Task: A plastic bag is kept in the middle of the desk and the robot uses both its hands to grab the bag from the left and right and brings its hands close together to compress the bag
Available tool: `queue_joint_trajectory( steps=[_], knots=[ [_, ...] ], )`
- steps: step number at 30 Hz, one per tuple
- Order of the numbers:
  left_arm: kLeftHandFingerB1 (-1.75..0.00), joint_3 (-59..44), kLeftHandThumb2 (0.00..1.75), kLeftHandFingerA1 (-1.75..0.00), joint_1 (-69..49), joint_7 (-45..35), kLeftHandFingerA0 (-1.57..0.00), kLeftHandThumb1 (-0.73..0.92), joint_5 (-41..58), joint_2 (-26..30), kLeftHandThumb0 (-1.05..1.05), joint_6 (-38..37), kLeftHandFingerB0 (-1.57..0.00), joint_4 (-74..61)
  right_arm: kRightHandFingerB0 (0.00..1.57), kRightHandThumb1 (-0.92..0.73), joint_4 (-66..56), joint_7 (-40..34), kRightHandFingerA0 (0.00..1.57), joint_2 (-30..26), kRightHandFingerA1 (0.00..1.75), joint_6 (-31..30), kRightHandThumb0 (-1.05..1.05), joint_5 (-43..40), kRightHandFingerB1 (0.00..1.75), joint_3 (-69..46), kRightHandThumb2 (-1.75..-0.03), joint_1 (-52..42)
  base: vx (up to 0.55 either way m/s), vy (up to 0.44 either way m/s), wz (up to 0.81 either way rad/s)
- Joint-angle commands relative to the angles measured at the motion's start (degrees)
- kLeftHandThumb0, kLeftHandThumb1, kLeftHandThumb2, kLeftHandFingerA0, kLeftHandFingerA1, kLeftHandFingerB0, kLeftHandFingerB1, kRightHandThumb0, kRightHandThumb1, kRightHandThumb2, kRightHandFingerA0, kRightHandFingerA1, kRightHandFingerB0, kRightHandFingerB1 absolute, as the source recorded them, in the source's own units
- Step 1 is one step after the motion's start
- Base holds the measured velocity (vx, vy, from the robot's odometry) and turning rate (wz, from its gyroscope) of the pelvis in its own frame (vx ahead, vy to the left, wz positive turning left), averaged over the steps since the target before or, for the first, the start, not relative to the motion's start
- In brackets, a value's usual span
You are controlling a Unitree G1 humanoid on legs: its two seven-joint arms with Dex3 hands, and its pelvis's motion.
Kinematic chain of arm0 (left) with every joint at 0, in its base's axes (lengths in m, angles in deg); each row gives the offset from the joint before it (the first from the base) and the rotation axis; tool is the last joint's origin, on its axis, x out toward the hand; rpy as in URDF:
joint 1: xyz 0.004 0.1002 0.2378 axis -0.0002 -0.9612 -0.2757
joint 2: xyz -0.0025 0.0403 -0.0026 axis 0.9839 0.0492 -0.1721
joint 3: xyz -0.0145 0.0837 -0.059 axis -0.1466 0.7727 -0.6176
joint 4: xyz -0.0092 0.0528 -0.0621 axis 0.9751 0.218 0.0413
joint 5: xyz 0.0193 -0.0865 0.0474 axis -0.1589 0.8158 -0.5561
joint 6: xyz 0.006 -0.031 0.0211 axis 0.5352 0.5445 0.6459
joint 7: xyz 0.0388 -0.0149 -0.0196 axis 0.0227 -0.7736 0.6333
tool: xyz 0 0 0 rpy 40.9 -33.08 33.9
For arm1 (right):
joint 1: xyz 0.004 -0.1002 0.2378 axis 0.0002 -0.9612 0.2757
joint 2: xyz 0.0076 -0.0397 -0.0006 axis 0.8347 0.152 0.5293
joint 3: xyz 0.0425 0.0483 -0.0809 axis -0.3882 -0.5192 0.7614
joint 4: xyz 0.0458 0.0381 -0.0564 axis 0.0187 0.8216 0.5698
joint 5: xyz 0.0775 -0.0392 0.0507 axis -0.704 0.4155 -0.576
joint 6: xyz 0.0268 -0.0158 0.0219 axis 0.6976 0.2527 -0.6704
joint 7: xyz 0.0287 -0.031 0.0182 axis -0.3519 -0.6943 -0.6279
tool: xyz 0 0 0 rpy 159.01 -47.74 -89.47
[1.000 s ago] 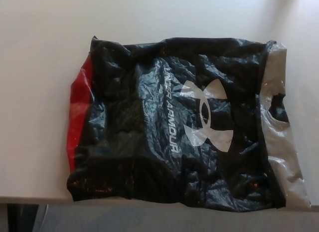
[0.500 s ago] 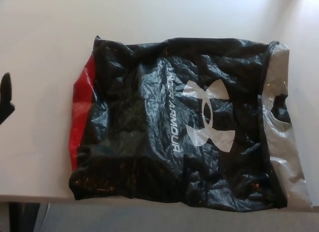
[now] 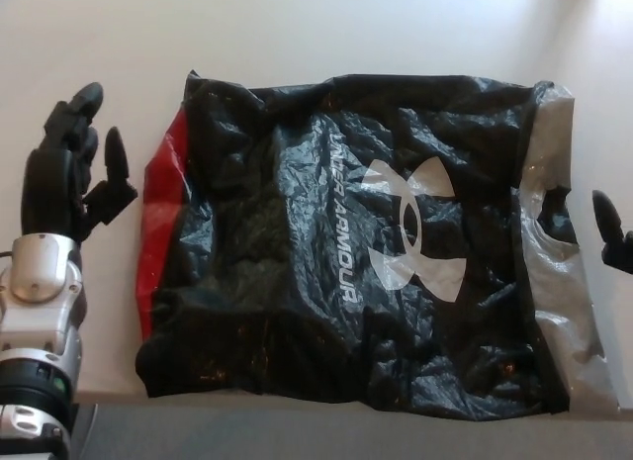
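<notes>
At the centre of the frame, the crumpled black plastic bag (image 3: 356, 252) with a white logo, a red band on its left edge and a grey band on its right edge lies flat on the pale beige desk (image 3: 297, 35), spread wide so that both short edges are exposed for a two-sided grasp. Its lower edge reaches the front edge of the desk at the bottom of the frame. At the left of the frame, the black left hand (image 3: 74, 168) stands just beside the red band, apart from it, with its silver wrist running down toward the lower left corner. Its fingers (image 3: 87, 104) are spread and hold nothing; the open posture suits an approach in which the bag edge must pass between thumb and fingers before closure. At the right edge of the frame, only a dark tip of the right hand (image 3: 611, 232) is visible, level with the grey band and just beside the handle cut-out; whether its fingers are apart or together cannot be determined from this view. The two hands sit on opposite sides of the bag at similar height, an arrangement consistent with the inward squeeze the task requires. No contact with the bag is visible on either side, so the grasp is judged not yet begun.
</notes>
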Motion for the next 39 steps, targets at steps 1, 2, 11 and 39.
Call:
queue_joint_trajectory(
  steps=[1, 2, 11, 39],
  knots=[
    [-0.23, 0.12, 1.16, -0.17, 2.82, -0.16, 0.0, 0.78, 0.14, -2.35, -0.81, 2.62, -0.11, 4.33, 0.0, -0.65, 1.9, 0.03, 0.0, 1.43, 0.1, -1.05, -0.96, -0.67, 0.0, -0.39, -0.98, 0.91, 0.0, 0.0, 0.0],
    [-0.21, 0.01, 0.9, -0.14, 3.27, -0.21, -0.01, 0.77, 0.33, -2.82, -0.87, 3.42, -0.06, 4.99, 0.0, -0.65, 2.15, 0.23, 0.0, 1.56, 0.1, -1.08, -0.96, -0.78, 0.0, -0.46, -0.98, 0.89, 0.0, 0.0, 0.0],
    [-0.23, 0.97, 1.16, -0.16, 3.29, 1.0, 0.0, 0.79, -1.27, -4.31, -0.84, 1.09, -0.14, 8.24, 0.0, -0.64, 5.24, 0.42, 0.0, 2.33, 0.08, -1.85, -0.95, -1.35, 0.0, -1.14, -0.98, 1.57, 0.0, 0.0, 0.0],
    [-0.26, -1.89, 1.15, -0.26, 2.34, 7.64, 0.0, 0.79, 0.87, -16.79, -0.74, -1.74, -0.08, 8.2, 0.0, -0.89, 12.9, 3.44, 0.0, 10.93, 0.11, -4.97, -0.91, -1.77, 0.09, 1.7, -1.21, 9.85, 0.0, 0.0, 0.0]
  ],
)
